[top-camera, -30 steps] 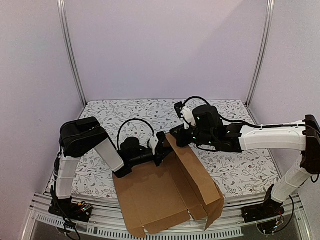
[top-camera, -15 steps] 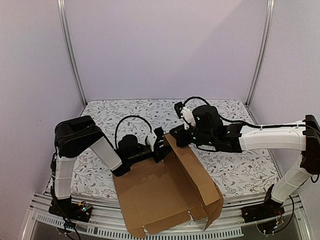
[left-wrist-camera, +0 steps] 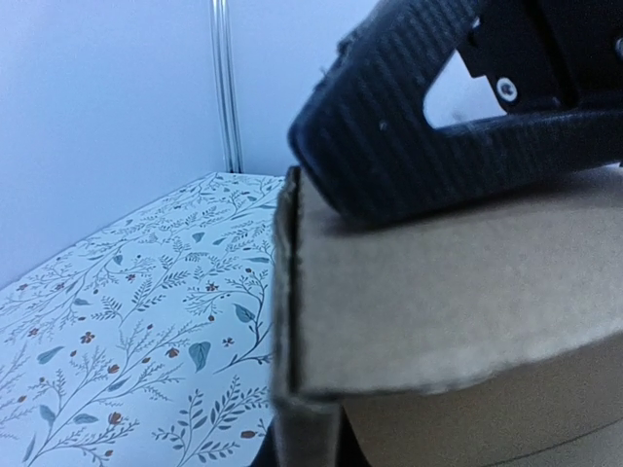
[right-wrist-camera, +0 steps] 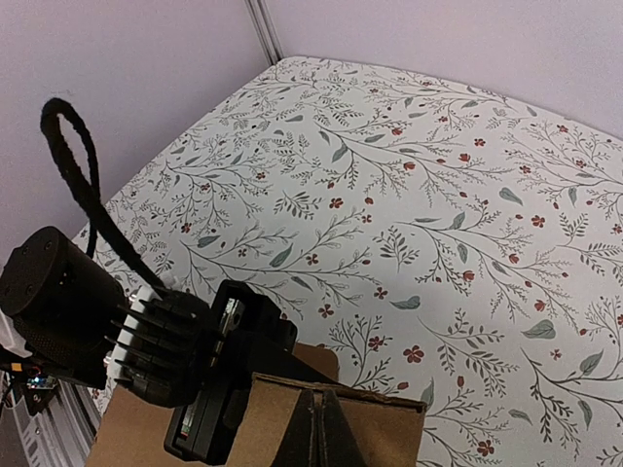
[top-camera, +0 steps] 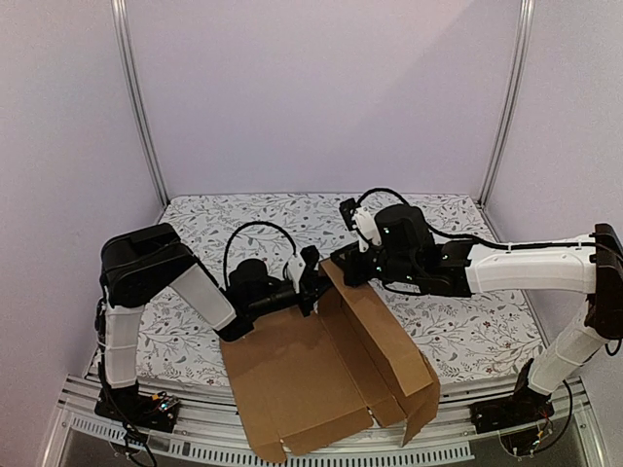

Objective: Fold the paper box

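Observation:
The paper box is a brown cardboard sheet lying at the table's front centre. Its right panel is raised at a slant. My right gripper is shut on the far top corner of that panel; in the right wrist view its fingers pinch the cardboard edge. My left gripper sits just left of it, shut on the same corner's edge, with cardboard between its dark fingertips. A black finger of the right gripper rests on top of the flap.
A floral cloth covers the table. Metal posts stand at the back corners against plain walls. The cardboard overhangs the front rail. Both arms meet over the table's middle.
The left gripper rose a little and shut on the panel's far corner. The raised panel's near corner moved a little right. The right arm stayed put.

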Action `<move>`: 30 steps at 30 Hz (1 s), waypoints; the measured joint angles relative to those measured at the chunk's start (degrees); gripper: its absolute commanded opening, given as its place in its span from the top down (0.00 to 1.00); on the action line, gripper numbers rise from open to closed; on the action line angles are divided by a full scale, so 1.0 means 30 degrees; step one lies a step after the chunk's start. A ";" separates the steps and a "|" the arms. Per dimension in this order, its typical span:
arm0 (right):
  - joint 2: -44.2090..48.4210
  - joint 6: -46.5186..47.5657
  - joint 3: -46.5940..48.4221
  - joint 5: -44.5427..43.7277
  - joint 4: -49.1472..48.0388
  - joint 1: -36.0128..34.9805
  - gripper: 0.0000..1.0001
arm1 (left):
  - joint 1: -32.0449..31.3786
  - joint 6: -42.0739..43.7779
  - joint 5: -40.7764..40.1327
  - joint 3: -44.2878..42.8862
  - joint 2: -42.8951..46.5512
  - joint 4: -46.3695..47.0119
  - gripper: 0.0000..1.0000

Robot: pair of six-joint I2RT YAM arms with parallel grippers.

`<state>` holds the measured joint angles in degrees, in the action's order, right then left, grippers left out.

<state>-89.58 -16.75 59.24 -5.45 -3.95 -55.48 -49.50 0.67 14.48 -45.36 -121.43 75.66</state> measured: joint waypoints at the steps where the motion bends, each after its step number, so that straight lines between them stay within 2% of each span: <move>1: 0.0000 0.0000 0.0000 0.0000 0.0007 -0.0007 1.00 | 0.0000 -0.0022 0.0000 0.0000 0.0007 -0.0022 1.00; 9: 0.0007 0.0000 -0.0007 0.0000 0.0007 -0.0007 0.99 | 0.0000 -0.0095 0.0000 0.0000 0.0007 -0.0022 1.00; 19: 0.0678 0.0015 -0.0029 -0.0219 0.0831 -0.0138 0.57 | 0.0000 -0.0066 -0.1195 0.0291 0.0801 -0.1078 1.00; 25: 0.2390 0.0539 -0.0313 -0.1042 0.2652 -0.0146 0.52 | 0.0000 0.0051 -0.2965 0.0459 0.1610 -0.1821 1.00; 30: 0.4481 0.1042 -0.0313 -0.2011 0.4255 -0.0146 0.50 | 0.0058 -0.0160 -0.5486 0.0809 0.2499 -0.2688 1.00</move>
<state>-76.14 -13.63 58.30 -11.49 8.82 -55.92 -49.32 0.19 -1.98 -42.94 -113.93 67.59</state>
